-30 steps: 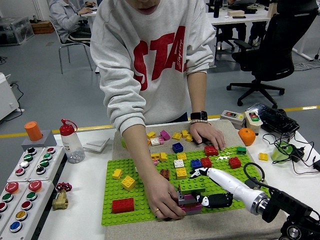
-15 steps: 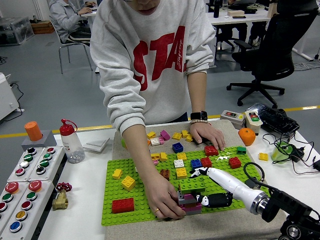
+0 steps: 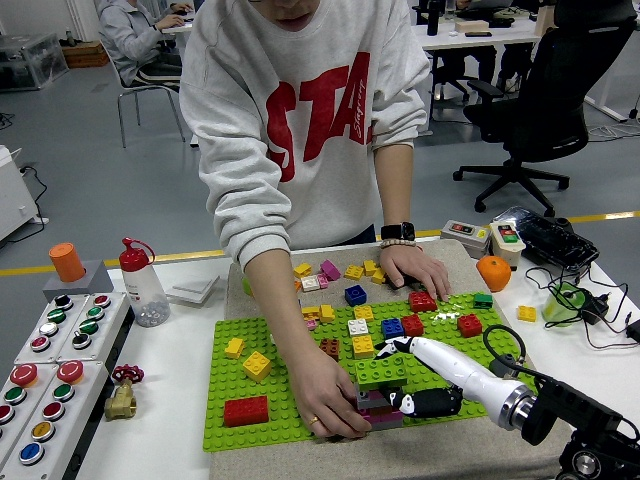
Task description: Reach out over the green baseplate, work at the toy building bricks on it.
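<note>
The green baseplate (image 3: 225, 395) lies on a beige mat and carries red, yellow, blue, white and brown bricks. Near its front middle stands a small stack: a wide green brick (image 3: 372, 371) on top of pink and grey bricks (image 3: 378, 410). My right hand (image 3: 392, 375) reaches in from the lower right and is shut on the green brick, with one finger above it and the thumb below. A person's hand (image 3: 325, 405) holds the stack's base from the left. The person's other hand (image 3: 415, 270) rests on the mat's far edge.
Loose bricks (image 3: 340, 272) lie behind the plate. A red brick (image 3: 245, 410) and a yellow brick (image 3: 257, 365) sit front left. A button panel (image 3: 50, 370), a brass valve (image 3: 120, 395) and a bottle (image 3: 140, 285) are on the left. An orange ball (image 3: 493, 272) and cables (image 3: 590, 300) are on the right.
My right hand and the green brick have shifted slightly left and down on the stack. The person's hands have stayed where they were.
</note>
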`<state>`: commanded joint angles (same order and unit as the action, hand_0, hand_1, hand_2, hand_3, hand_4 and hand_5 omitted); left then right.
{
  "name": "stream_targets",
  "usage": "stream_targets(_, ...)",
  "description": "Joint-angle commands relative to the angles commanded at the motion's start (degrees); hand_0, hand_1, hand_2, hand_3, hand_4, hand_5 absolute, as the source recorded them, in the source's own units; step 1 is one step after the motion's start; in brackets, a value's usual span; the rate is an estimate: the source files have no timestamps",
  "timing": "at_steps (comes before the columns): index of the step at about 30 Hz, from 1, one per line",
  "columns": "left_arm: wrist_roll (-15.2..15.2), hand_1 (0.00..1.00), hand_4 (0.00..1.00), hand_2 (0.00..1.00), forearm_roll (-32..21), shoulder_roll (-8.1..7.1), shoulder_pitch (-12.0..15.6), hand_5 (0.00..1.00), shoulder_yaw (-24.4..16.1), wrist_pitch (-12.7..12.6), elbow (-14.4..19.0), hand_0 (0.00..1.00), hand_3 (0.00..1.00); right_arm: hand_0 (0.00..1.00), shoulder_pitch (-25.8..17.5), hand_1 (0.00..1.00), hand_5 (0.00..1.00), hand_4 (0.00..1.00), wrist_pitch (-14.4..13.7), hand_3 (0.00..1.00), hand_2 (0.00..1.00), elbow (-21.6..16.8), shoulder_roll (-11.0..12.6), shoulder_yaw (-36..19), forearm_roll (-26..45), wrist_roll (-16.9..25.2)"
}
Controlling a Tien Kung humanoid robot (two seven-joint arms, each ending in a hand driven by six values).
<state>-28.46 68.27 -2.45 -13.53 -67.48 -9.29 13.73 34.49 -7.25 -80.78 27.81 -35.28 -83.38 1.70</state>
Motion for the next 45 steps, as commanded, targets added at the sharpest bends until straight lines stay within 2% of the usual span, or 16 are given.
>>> stream_targets(20,-0.01,0.598,0.312,0.604,0.09,0.01,-0.03,0.942,-0.01,-0.01,0.0,0.632,0.411,0.986,0.24,0.875,0.187,0.464,-0.24,0.656,0.888,1.12,-0.43,0.38,-0.37,0.05)
stream_targets(21,-0.01,0.598,0.312,0.603,0.12,0.01,-0.04,0.942,-0.03,-0.02,0.0,0.63,0.411,0.987,0.25,0.878,0.186,0.471,-0.17,0.709,0.897,1.13,-0.42,0.37,-0.41,0.03)
stream_targets(26,0.02,0.598,0.312,0.603,0.13,0.01,-0.06,0.942,-0.04,-0.03,0.0,0.63,0.411,0.987,0.24,0.878,0.186,0.471,0.15,0.709,0.897,1.11,-0.36,0.34,-0.57,-0.12)
stream_targets(27,0.02,0.598,0.312,0.603,0.13,0.01,-0.07,0.942,-0.03,-0.02,0.0,0.63,0.41,0.989,0.24,0.883,0.187,0.48,0.21,0.746,0.91,1.1,-0.37,0.33,-0.61,-0.16)
stream_targets(31,0.01,0.598,0.312,0.603,0.16,0.02,-0.06,0.942,-0.03,-0.02,0.01,0.63,0.41,0.989,0.22,0.883,0.187,0.48,0.46,0.746,0.91,1.14,-0.42,0.31,-0.72,-0.3)
stream_targets(32,0.01,0.598,0.312,0.603,0.16,0.02,-0.05,0.942,-0.03,-0.02,0.01,0.63,0.41,0.992,0.21,0.887,0.183,0.486,0.49,0.787,0.931,1.15,-0.43,0.3,-0.74,-0.33)
stream_targets(44,0.03,0.598,0.311,0.603,0.21,0.04,0.0,0.941,-0.03,-0.03,0.02,0.63,0.409,0.992,0.11,0.889,0.181,0.492,0.76,0.812,0.936,1.23,-0.43,0.33,-0.81,-0.63)
stream_targets(45,0.03,0.598,0.31,0.603,0.24,0.05,0.01,0.941,-0.04,-0.02,0.02,0.631,0.41,0.994,0.1,0.894,0.182,0.51,0.78,0.845,0.945,1.22,-0.42,0.33,-0.8,-0.64)
